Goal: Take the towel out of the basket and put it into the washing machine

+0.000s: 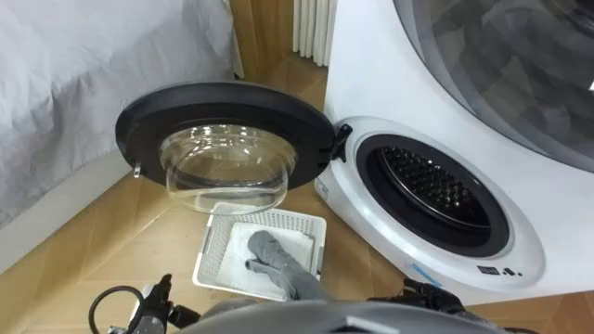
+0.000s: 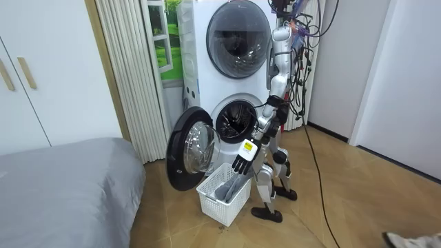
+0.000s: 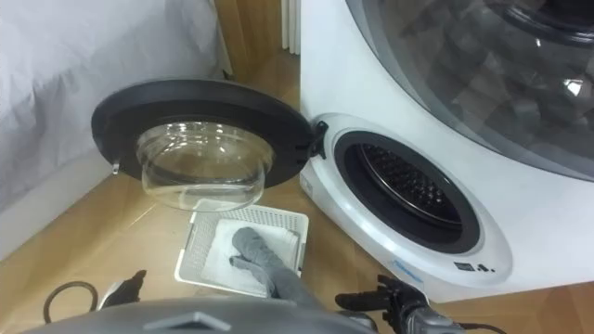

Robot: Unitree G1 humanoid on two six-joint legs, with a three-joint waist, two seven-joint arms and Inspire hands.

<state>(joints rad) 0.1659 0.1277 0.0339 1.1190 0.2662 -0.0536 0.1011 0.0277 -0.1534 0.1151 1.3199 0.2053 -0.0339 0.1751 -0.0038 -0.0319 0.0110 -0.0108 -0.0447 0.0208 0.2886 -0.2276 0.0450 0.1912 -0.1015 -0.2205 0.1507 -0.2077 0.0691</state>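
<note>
A grey towel [image 1: 268, 253] lies in a white slatted basket [image 1: 210, 249] on the wooden floor, one end rising over the basket's near side towards me. The lower washing machine's round door [image 1: 223, 119] stands swung wide open just beyond the basket. The dark drum opening [image 1: 432, 187] is to the right. I stand upright beside the basket [image 2: 212, 201], facing the open door. My left hand [image 2: 240, 164] hangs to the left of the towel [image 2: 228, 189], fingers relaxed and pointing down. My right hand [image 3: 379, 300] shows at the lower right, fingers stretched out, holding nothing.
A second machine [image 1: 501, 56] is stacked on top of the lower one. A bed with a grey cover [image 1: 74, 83] is on my left. A white ribbed panel [image 1: 312, 28] stands behind the door. Bare wooden floor lies between the bed and the basket.
</note>
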